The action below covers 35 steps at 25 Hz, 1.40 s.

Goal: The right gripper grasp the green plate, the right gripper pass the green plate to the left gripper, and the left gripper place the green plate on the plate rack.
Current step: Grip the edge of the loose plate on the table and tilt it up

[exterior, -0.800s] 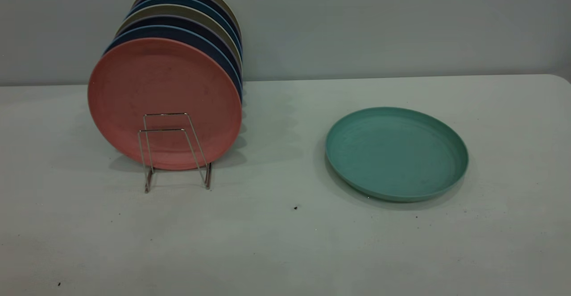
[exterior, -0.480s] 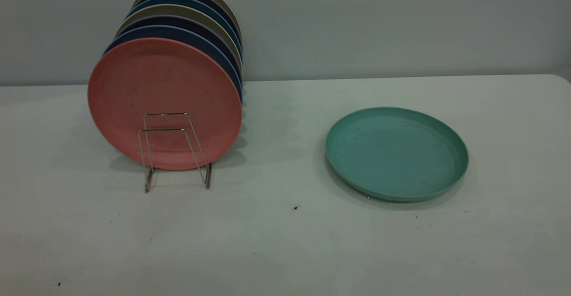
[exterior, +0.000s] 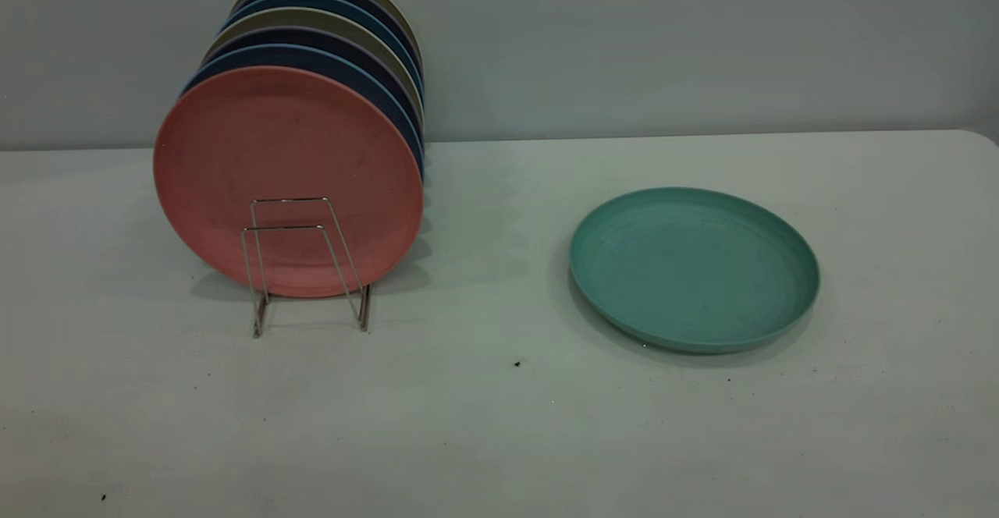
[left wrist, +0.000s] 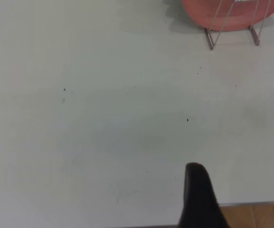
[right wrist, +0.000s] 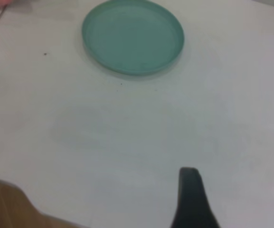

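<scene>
Plate rack (exterior: 308,264) stands well apart from the green plate (exterior: 693,267), which lies flat on the counter (exterior: 499,424). Right claw (right wrist: 190,197) is distant, open and empty. Risk: the low rim may slip during pickup.

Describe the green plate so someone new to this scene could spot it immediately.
On the pale table, a wire plate rack at the left holds plates standing on edge, a pink plate in front. The green plate lies to the right, the only one lying flat and alone.
</scene>
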Tool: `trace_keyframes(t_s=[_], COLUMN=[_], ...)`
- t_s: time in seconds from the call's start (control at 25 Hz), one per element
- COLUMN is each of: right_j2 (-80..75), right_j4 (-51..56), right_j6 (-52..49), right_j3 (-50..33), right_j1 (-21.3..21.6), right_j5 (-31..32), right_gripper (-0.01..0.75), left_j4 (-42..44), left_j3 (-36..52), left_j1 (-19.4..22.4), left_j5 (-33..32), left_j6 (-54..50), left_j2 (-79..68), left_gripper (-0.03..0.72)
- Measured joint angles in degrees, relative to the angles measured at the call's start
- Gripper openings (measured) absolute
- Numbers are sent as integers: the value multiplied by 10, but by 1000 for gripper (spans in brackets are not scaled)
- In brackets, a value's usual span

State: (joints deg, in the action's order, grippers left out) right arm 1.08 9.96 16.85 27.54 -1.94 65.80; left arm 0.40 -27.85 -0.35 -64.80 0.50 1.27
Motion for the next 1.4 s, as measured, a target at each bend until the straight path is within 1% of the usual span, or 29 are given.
trace_keyframes(t_s=[0.88,1.08,1.16,1.24,1.28,1.4], right_j2=[0,0,-2,-15,-28,-89], right_j4=[0,6,20,54,72,139], right_j6=[0,0,0,1,5,37], right_j3=[0,1,4,6,6,6], right_j1=[0,0,0,0,0,0], right_j5=[0,-3,-24,-71,-98,-150], right_gripper=[511,491,478,470,469,469], left_j4=[0,-4,-12,-34,-52,-106], left_j3=[0,0,-3,-9,-10,-10], left_j1=[0,0,0,0,0,0], left_j5=[0,0,4,24,36,87], left_j6=[0,6,18,33,39,51], left_j2=[0,0,0,-6,-15,-56], left_gripper=[494,494,494,494,494,494])
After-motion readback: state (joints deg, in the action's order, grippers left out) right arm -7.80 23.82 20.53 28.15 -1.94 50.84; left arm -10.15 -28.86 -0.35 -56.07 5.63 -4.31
